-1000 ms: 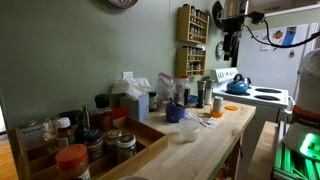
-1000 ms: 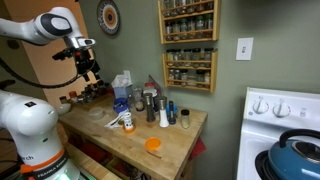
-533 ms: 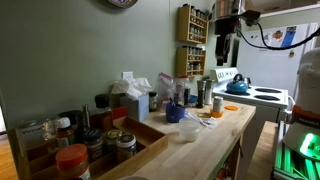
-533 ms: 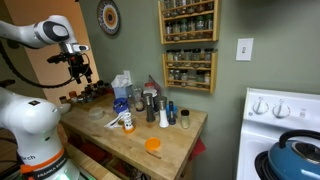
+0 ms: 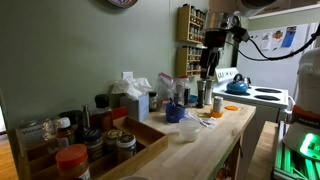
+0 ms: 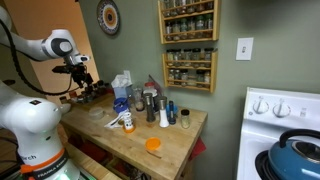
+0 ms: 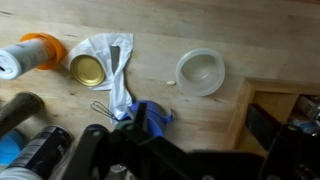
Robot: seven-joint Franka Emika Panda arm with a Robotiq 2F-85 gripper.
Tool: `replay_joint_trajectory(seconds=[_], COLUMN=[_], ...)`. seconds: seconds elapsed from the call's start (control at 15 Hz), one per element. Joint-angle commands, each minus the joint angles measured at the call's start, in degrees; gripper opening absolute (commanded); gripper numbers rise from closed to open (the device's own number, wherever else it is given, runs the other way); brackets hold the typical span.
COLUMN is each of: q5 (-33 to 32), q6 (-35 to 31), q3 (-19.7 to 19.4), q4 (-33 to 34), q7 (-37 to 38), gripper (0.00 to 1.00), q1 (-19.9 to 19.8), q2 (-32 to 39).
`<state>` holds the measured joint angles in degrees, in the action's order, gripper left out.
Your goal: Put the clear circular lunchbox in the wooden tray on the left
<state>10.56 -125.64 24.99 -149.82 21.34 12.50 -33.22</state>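
Lowered since earlier, gripper (image 5: 210, 62) spread wide, empty; clear circular lunchbox (image 7: 201, 71), toward counter's front edge, should be gripped by its rim.

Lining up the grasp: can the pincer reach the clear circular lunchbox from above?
Probably yes: the clear circular lunchbox lies alone on the countertop, nothing over it; the pincer hangs above.

The wooden counter (image 5: 215, 140) is seen bearing the wooden tray (image 5: 150, 131) at its near left, a blue bowl (image 5: 174, 113) farther along, and the clear circular lunchbox (image 7: 200, 71) near the tray.
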Motion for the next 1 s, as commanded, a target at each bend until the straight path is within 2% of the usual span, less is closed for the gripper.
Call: replay_joint_trajectory(seconds=[0.0,0.13,0.27,0.67,0.93], q5=[0.25,-2.25,-4.45,-2.18,-0.81], q6=[-10.11,-12.53,-13.94,-22.84,-24.65], q3=[2.05,3.34,3.03,-1.19,-4.31], q4=[-1.67,-1.63,-1.59,0.83,3.49], q7=[4.04,6.17,7.34,3.77,3.74], gripper=[1.00,1.00,1.00,1.00,1.00], q1=[1.49,1.09,0.55,2.24,2.40], q2=[9.89,14.03,18.88,33.49,38.90])
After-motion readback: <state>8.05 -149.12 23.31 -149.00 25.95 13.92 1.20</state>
